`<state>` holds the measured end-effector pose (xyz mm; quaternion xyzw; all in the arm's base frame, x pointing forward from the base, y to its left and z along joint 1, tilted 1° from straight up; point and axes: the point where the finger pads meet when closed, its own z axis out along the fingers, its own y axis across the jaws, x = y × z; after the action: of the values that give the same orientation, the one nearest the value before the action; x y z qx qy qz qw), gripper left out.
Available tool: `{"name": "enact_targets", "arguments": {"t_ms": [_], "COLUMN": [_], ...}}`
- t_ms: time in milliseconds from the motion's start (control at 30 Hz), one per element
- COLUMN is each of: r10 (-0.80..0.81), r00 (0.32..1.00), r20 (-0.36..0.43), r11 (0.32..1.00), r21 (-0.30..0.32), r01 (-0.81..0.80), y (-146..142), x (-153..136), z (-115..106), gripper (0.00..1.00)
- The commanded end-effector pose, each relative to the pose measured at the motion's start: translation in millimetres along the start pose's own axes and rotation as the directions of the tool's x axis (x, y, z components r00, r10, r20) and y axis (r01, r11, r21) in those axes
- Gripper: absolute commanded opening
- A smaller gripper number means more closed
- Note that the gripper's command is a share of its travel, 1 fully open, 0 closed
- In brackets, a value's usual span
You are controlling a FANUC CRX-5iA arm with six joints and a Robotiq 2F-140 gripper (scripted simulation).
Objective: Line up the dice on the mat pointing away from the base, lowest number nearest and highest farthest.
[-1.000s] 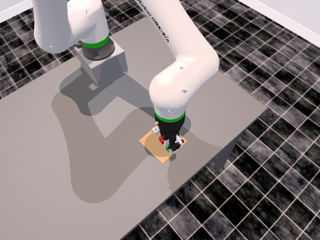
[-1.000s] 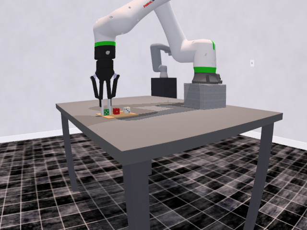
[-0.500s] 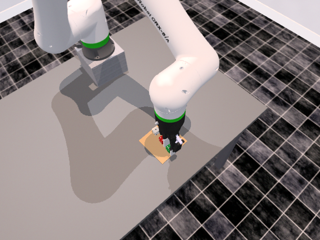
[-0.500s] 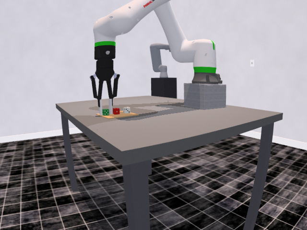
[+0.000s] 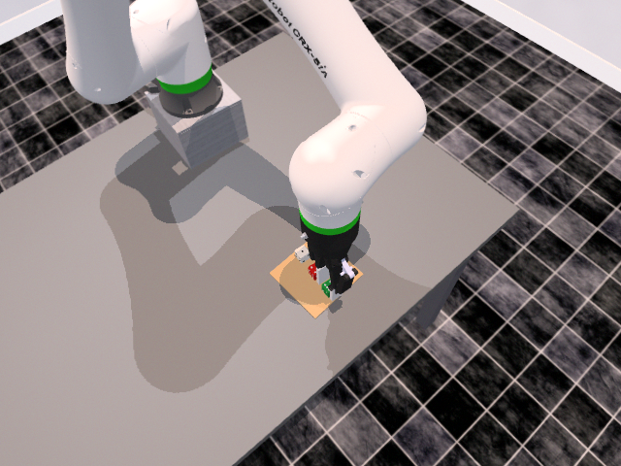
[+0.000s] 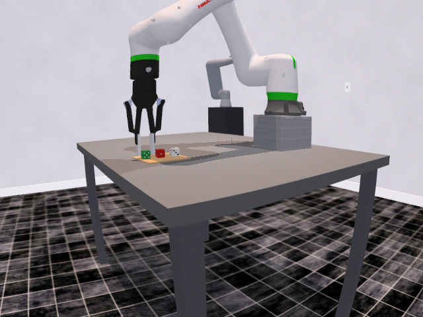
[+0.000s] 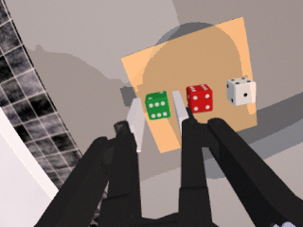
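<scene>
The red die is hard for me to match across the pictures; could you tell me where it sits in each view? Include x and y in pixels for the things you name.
Top: the red die (image 5: 311,271) (image 6: 160,152) (image 7: 200,98) is just below and right of centre.
Exterior: left of centre, about mid-height.
Wrist: right of centre, slightly above mid-height.
Shared landmark: the orange mat (image 5: 301,293) (image 6: 152,161) (image 7: 208,61) beneath it.
</scene>
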<state>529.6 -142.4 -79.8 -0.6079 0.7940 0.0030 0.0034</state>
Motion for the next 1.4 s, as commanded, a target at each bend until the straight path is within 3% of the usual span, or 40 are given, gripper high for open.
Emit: {"name": "enact_targets", "arguments": {"t_ms": [0,500,800,833,1367], "r10": [0.000,0.000,0.000,0.000,0.000], "r00": [1.000,1.000,1.000,1.000,1.000], "r20": [0.000,0.000,0.000,0.000,0.000], "r11": [1.000,1.000,1.000,1.000,1.000], "r21": [0.000,0.000,0.000,0.000,0.000], "r01": [0.000,0.000,0.000,0.000,0.000], "y": [-0.2,-0.2,-0.2,-0.2,-0.2], "x": [0.0,0.0,0.0,0.0,0.0], "z": [-4.8,-73.2,-81.2,-81.2,-81.2], "gripper": [0.25,0.25,0.25,1.00,1.00]}}
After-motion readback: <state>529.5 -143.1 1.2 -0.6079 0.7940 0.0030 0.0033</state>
